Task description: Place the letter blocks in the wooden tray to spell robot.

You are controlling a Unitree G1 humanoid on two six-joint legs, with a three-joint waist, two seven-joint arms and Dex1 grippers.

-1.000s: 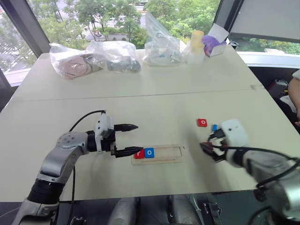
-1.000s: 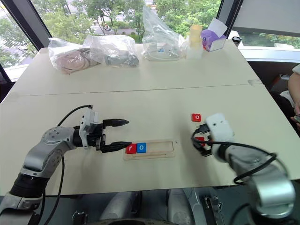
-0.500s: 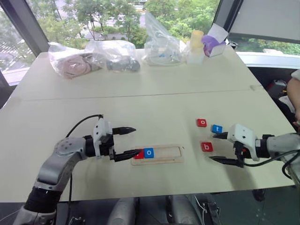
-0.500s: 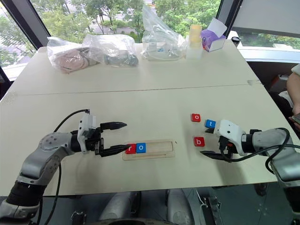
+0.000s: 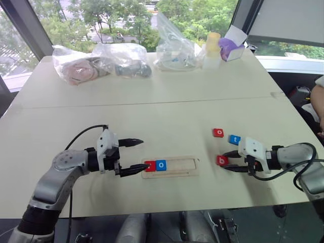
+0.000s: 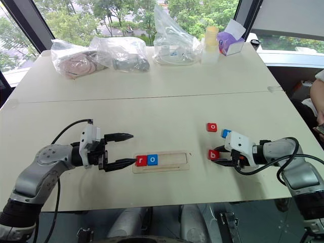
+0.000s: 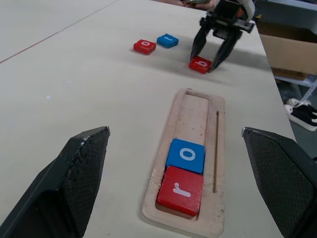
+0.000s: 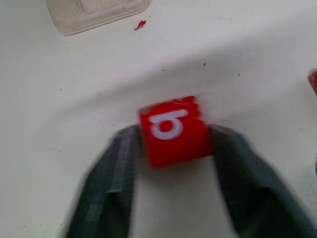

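Sitting between right gripper (image 5: 226, 161) jaws: red b block (image 5: 221, 160)

office: pale table (image 5: 152, 109) beside big windows (image 5: 101, 20).

Right wrist view: red b block (image 8: 173, 130) and both end-effector fingers (image 8: 111, 183) smeared by blur; finger contact with the block's sides not resolvable. Wooden tray (image 8: 96, 12) cut off by the frame edge, only one rounded end in view. A red sliver (image 8: 313, 82) at the edge, unidentifiable. Head views: contents of the plastic bags (image 5: 101, 63) on the far counter indistinct. Person (image 5: 319, 98) cropped at the frame edge.
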